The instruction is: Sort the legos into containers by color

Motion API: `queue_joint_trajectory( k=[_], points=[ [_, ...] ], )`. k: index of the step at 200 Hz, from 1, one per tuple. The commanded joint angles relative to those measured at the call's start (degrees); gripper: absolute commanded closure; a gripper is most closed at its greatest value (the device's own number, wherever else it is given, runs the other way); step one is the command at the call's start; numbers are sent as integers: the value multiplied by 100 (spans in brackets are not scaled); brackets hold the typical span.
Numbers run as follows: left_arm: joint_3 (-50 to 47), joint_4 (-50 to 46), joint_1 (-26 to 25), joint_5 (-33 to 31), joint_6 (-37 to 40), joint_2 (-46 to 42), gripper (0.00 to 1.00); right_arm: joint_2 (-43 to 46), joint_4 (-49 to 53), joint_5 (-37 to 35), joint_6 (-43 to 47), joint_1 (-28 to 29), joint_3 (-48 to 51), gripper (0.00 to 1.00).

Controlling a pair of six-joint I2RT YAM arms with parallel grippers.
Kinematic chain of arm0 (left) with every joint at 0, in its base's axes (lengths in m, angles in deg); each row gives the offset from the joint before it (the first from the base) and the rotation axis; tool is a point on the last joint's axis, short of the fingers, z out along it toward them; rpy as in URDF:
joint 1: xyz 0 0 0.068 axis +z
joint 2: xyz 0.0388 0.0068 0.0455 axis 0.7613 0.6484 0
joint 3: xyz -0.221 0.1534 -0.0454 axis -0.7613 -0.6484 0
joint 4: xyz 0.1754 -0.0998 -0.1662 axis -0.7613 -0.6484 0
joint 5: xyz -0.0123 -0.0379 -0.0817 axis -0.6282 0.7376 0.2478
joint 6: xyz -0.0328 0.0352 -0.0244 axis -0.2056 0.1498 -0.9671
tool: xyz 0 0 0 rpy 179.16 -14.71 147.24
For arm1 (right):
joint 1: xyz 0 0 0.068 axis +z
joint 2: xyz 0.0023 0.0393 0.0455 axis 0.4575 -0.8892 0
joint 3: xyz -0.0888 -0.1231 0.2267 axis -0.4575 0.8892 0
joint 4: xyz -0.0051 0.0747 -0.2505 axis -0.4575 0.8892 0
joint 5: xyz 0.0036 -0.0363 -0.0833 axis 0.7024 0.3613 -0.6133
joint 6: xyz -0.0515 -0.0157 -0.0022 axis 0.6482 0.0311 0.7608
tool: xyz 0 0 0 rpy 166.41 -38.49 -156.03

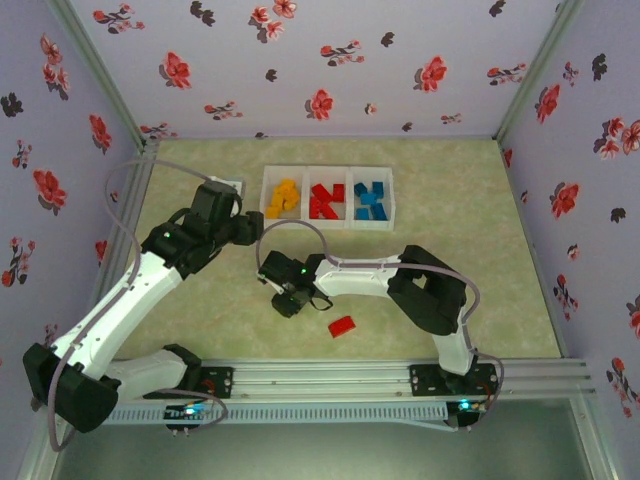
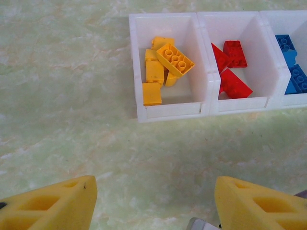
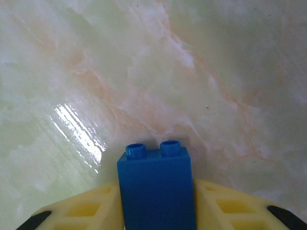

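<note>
Gripping a blue brick (image 3: 156,191), the right arm's jaws hold it between their yellow fingers (image 3: 91,211), one against each flank. The brick's two studs point away from the wrist towards the marbled worktop (image 3: 192,72). Whether the brick touches the surface I cannot tell.

From above, these jaws hang at the middle front of the worktop. The right arm (image 1: 360,272) runs back from them as a white forearm stretched leftward from a black elbow, which is folded above its base at the near right. A loose red brick (image 1: 342,326) lies flat just right of the jaws and nearer the rail, apart from them.

The left arm's jaws stand released, their fingers (image 2: 53,206) wide apart with nothing but worktop between. They face the containers (image 2: 172,111), which lie well ahead. The left arm (image 1: 120,310) climbs diagonally from the near left corner, with its wrist bent towards the left end of the row.

The containers sit in a row at the far middle. Yellow bricks (image 2: 165,67) fill the left one, red bricks (image 2: 232,67) the middle one and blue bricks (image 2: 292,67) the right one.
</note>
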Motion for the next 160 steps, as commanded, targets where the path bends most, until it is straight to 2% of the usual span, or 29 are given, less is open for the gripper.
queue_joint_trajectory(
  k=[1, 86, 134, 160],
  points=[
    [-29, -67, 45, 56, 3, -130, 34, 176, 95, -238, 26, -152, -114, 62],
    [-53, -116, 45, 78, 1, -220, 34, 1182, 192, -625, 251, -1508, -118, 64],
    [-24, -137, 45, 231, 44, -178, 34, 1559, 370, -845, 252, -2547, -427, 66],
    [6, -186, 39, 311, 71, -132, 34, 1536, 375, -651, 146, -3146, -724, 67]
  ],
)
